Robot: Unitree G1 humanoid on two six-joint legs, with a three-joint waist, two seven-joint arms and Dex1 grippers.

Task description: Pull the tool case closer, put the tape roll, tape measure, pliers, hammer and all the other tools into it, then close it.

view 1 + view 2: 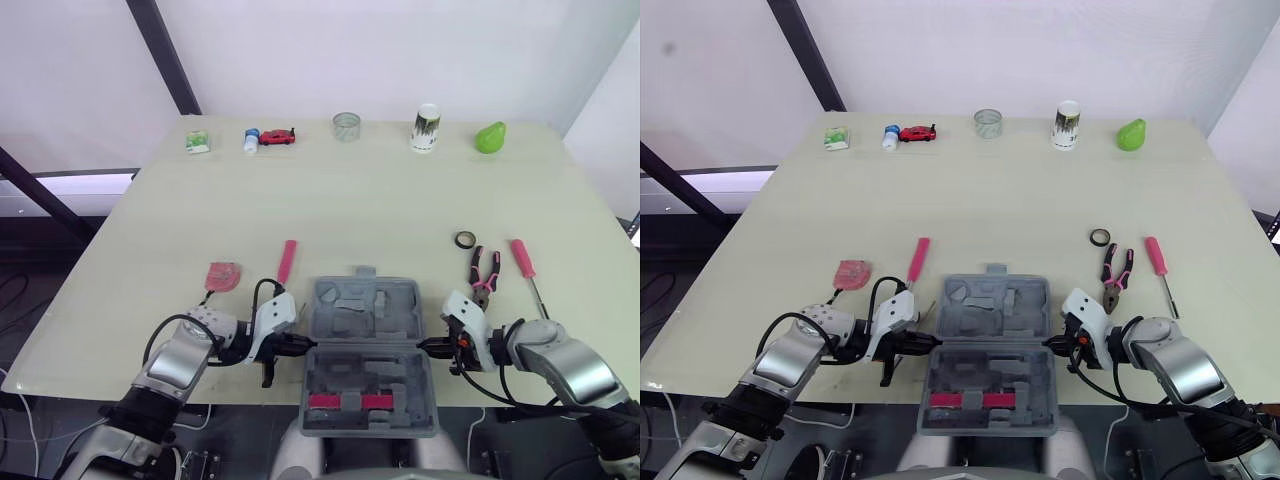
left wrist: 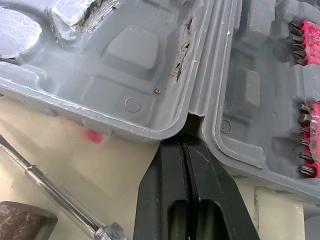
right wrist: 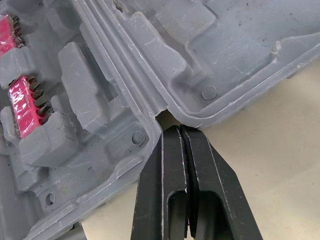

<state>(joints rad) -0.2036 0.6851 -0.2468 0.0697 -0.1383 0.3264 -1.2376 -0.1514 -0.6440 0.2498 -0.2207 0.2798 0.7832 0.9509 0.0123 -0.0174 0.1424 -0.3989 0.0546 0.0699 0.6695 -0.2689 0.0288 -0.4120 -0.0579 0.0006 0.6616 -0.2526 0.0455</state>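
The grey tool case (image 1: 365, 310) lies open at the table's front edge, with pink bit strips (image 1: 345, 402) in its near half. My left gripper (image 1: 308, 345) is shut, its tips at the case's left hinge notch (image 2: 192, 120). On the other side, my right gripper (image 1: 425, 347) is shut with its tips at the right hinge notch (image 3: 165, 117). A pink tape measure (image 1: 222, 275) and a pink-handled hammer (image 1: 287, 261) lie left of the case. To its right are a black tape roll (image 1: 465, 240), pink-handled pliers (image 1: 484, 275) and a pink screwdriver (image 1: 524, 265).
Along the table's far edge stand a green packet (image 1: 198, 142), a small bottle (image 1: 251, 140) beside a red toy car (image 1: 277, 137), a clear cup (image 1: 346, 127), a white can (image 1: 426, 128) and a green pear (image 1: 490, 138). The near half of the case overhangs the front edge.
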